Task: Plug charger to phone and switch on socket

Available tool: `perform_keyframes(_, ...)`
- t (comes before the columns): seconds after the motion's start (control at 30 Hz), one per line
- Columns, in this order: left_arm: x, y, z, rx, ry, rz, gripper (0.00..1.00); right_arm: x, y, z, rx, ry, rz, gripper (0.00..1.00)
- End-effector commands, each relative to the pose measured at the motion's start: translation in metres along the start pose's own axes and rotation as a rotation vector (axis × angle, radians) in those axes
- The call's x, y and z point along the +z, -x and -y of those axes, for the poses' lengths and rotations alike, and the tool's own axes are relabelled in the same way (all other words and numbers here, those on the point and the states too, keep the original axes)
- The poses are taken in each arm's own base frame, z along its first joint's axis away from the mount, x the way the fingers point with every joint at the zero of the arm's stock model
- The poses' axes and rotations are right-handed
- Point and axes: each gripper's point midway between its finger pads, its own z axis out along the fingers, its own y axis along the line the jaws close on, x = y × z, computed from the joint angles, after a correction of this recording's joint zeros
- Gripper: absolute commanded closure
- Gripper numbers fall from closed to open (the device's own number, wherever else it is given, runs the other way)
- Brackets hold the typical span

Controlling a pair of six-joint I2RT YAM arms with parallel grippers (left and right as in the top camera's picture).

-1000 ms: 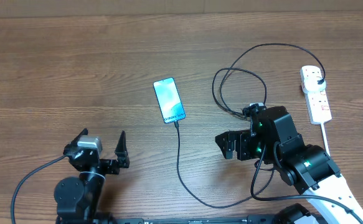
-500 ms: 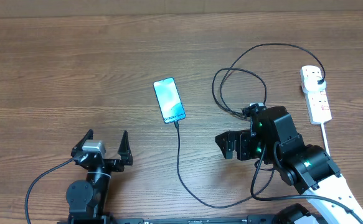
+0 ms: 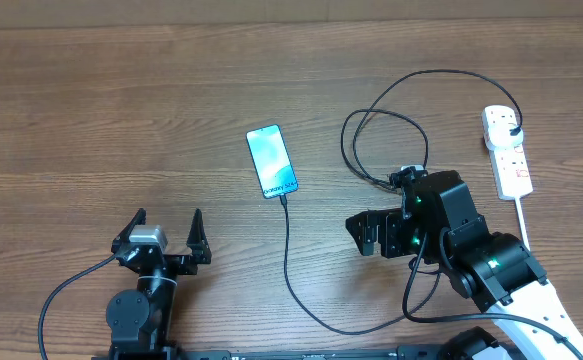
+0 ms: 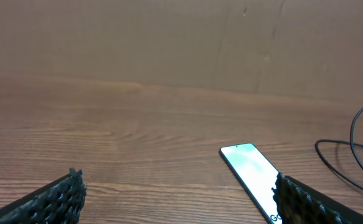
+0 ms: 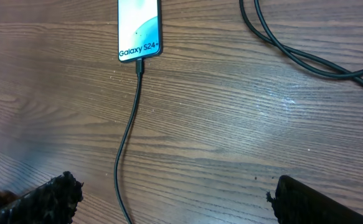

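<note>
From above, the socket (image 3: 506,150) lies lengthwise at the far right, nearer the right gripper (image 3: 363,235) (spread, empty) than the left gripper (image 3: 166,222). Left wrist: jaws wide, phone (image 4: 253,168) ahead-right. Right wrist: jaws wide, charger (image 5: 128,137) seated in the phone.

The phone (image 5: 139,28) showed a light-blue screen paling to white, with dark lettering at the end nearest the right gripper (image 5: 181,204). The charger (image 5: 129,134), ahead of those jaws, was black. The socket (image 3: 508,152), well off to their side, was white with red marks. The table (image 3: 121,110) was brown, streaked with wood grain. The left gripper (image 3: 166,222) had black, knobbly-textured fingers (image 4: 50,199).
</note>
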Motion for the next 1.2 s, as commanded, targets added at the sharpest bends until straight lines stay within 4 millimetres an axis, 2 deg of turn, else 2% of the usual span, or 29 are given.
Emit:
perform_keyframes(0.0,0.000,-0.001,-0.004,0.019,0.020,0.007,0.00,0.000,0.001,-0.001,-0.001,0.007,0.004,0.00)
perform_keyframes(0.67,0.000,-0.001,-0.004,0.019,0.020,0.007,0.00,0.000,0.001,-0.001,-0.001,0.007,0.004,0.00)
perform_keyframes(0.77,0.000,-0.001,-0.004,0.019,0.020,0.007,0.00,-0.002,0.000,0.006,-0.002,-0.038,0.010,0.00)
perform_keyframes(0.87,0.000,-0.001,-0.004,0.019,0.020,0.007,0.01,-0.011,0.013,0.021,-0.009,-0.126,0.094,0.00)
perform_keyframes(1.0,0.000,-0.001,-0.004,0.019,0.020,0.007,0.00,-0.041,0.043,0.035,-0.027,-0.231,0.298,0.00)
perform_keyframes(1.17,0.000,-0.001,-0.004,0.019,0.020,0.007,0.01,-0.065,0.061,0.025,-0.162,-0.201,0.478,0.00)
